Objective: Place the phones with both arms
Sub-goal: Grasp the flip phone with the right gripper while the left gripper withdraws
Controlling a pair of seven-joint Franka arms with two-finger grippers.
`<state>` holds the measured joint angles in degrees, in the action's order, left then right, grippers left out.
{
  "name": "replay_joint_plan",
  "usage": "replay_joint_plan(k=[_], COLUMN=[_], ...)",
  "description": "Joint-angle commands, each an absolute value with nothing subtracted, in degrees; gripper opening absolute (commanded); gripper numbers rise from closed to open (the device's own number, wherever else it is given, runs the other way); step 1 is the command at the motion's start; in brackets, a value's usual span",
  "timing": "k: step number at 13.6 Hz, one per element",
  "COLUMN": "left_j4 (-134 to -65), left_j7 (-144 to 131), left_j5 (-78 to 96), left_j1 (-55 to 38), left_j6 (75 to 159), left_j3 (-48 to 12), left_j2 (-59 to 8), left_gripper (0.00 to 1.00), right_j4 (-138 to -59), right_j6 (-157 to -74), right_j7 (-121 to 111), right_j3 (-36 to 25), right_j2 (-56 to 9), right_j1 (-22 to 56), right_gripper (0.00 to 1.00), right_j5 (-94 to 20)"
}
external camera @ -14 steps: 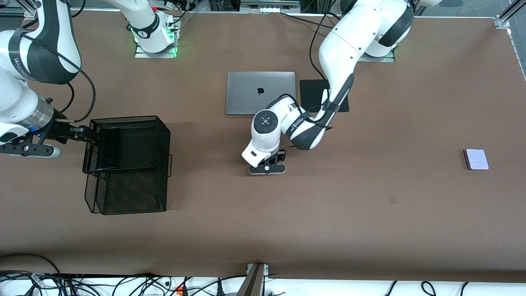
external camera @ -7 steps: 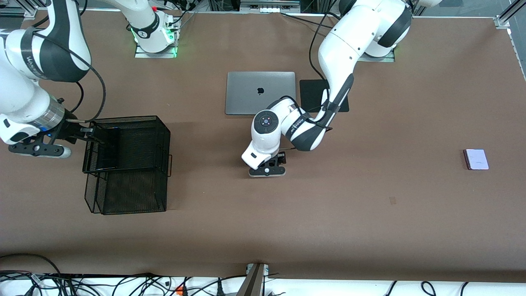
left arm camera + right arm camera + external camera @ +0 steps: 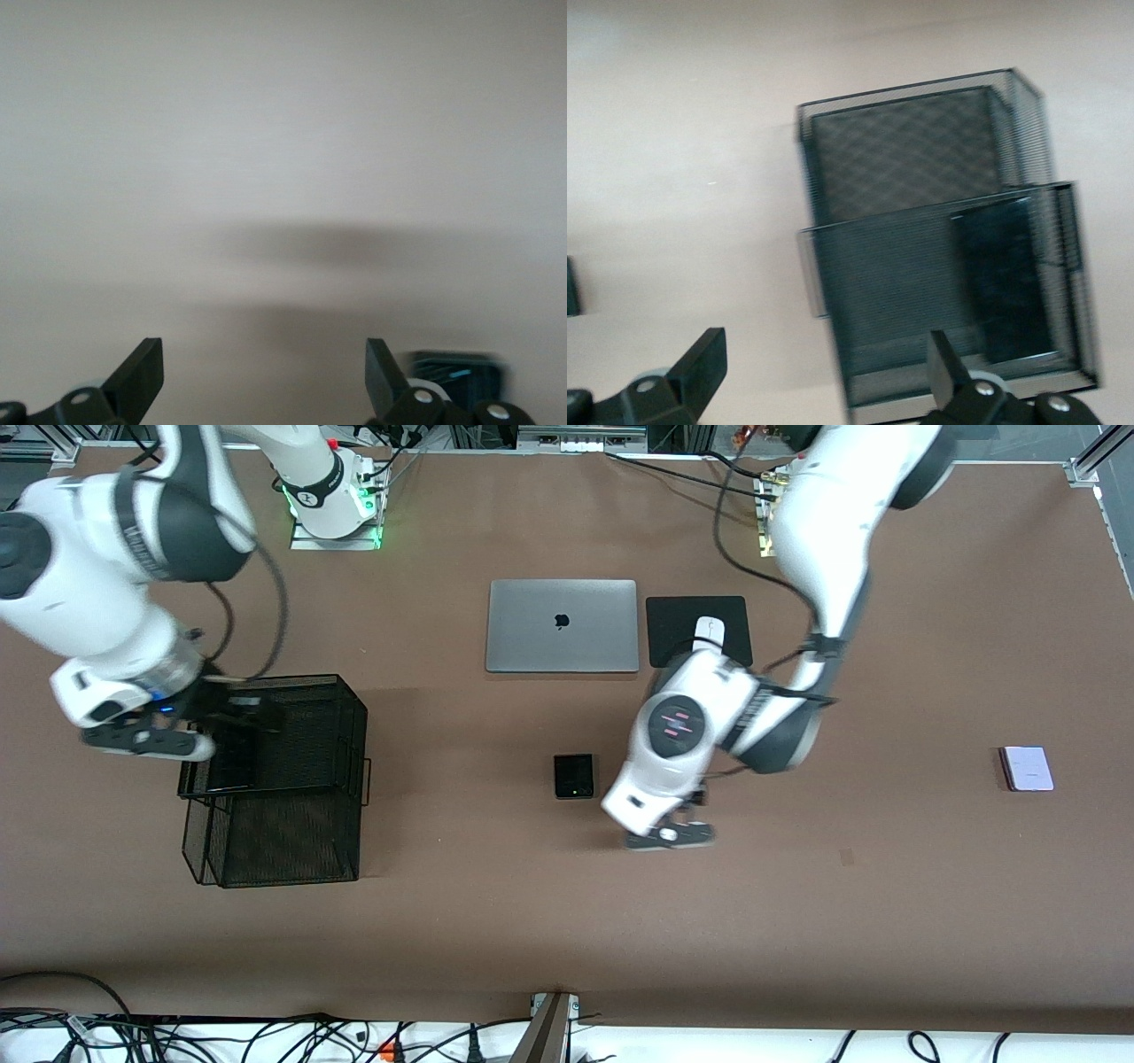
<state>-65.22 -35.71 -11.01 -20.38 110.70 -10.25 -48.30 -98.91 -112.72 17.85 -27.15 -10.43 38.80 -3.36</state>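
Since earlier: left gripper let go, jaws wide, empty; small black phone flat on table beside it, toward mesh basket. Right gripper, jaws wide, over basket edge; slim black phone prob. inside. Lilac phone well apart, pending.

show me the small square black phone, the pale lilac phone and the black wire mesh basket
small squarish black phone (image 3: 573, 776), front view, centre of its face
pale lilac-white phone (image 3: 1028, 768), front view, middle of its top
black wire mesh basket (image 3: 351, 779), front view, its side wall
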Motion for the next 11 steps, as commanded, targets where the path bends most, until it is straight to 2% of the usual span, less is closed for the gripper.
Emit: replay_joint_plan(k=[1, 2, 4, 7, 9, 11], left_j4=[-79.4, -82.1, -85.0, -87.6, -87.6, -87.5], left_j7=[-26.1, -21.9, -13.6, -3.8, 4.7, 12.7], left_j5=[-10.2, -10.6, -10.9, -16.8, -18.1, -20.1], left_j1=[-13.6, -10.7, -5.0, 4.2, 9.6, 15.4], left_j6=[110.8, 110.9, 110.8, 110.9, 111.1, 112.1], left_j3=[-11.5, -11.5, -11.1, -11.1, -11.0, -11.0], left_j2=[-38.8, -37.1, -34.6, -33.0, -32.5, -32.3], left_gripper=[1.0, 1.0, 1.0, 1.0, 1.0, 1.0], right_j4=[-94.7, -92.0, -86.9, -75.2, -71.0, -70.6], right_j6=[-112.0, -111.8, -112.1, -112.3, -115.5, -124.0], right_j7=[25.4, 25.6, 27.5, 33.7, 34.5, 36.9], right_j3=[-27.4, -27.2, -23.7, -22.0, -20.8, -17.7], right_j2=[-15.3, -17.6, -23.7, -35.8, -41.8, -46.1], right_j1=[45.6, 46.6, 47.0, 49.0, 50.0, 50.1], right_gripper=[1.0, 1.0, 1.0, 1.0, 1.0, 1.0], right_j5=[-4.1, -4.7, -13.5, -15.6, -15.9, -15.8])
